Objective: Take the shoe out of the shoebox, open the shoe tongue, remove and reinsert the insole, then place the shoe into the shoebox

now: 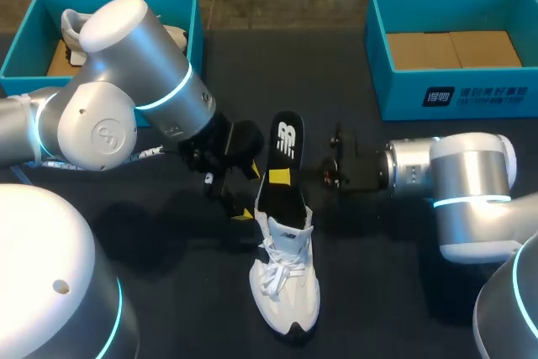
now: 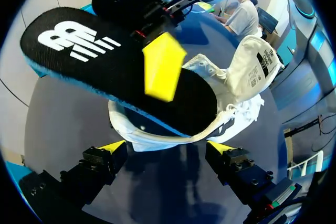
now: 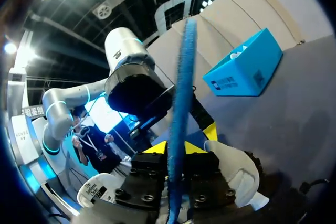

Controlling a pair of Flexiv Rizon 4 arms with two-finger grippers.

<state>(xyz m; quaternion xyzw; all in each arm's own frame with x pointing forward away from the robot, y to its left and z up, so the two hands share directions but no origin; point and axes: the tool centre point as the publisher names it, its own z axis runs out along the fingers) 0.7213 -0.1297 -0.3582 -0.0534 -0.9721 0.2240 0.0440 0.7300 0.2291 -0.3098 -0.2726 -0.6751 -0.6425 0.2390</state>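
Note:
A white shoe [image 1: 286, 283] lies on the dark table, toe toward the front edge. A black insole [image 1: 286, 145] with a white logo rises slanted out of its heel opening. My right gripper [image 1: 279, 178] comes in from the right and is shut on the insole; in the right wrist view the insole [image 3: 181, 103] stands edge-on between the yellow tips of the right gripper [image 3: 176, 148]. My left gripper [image 1: 244, 192] is open just left of the heel. In the left wrist view the left gripper [image 2: 167, 148] has the shoe [image 2: 236, 77] and the insole [image 2: 105, 61] ahead of it, untouched.
A teal shoebox [image 1: 181, 6] at the back left holds another white shoe [image 1: 76, 27]. A second teal shoebox [image 1: 454, 94] stands at the back right with brown cardboard inside. Dark table surface lies between them.

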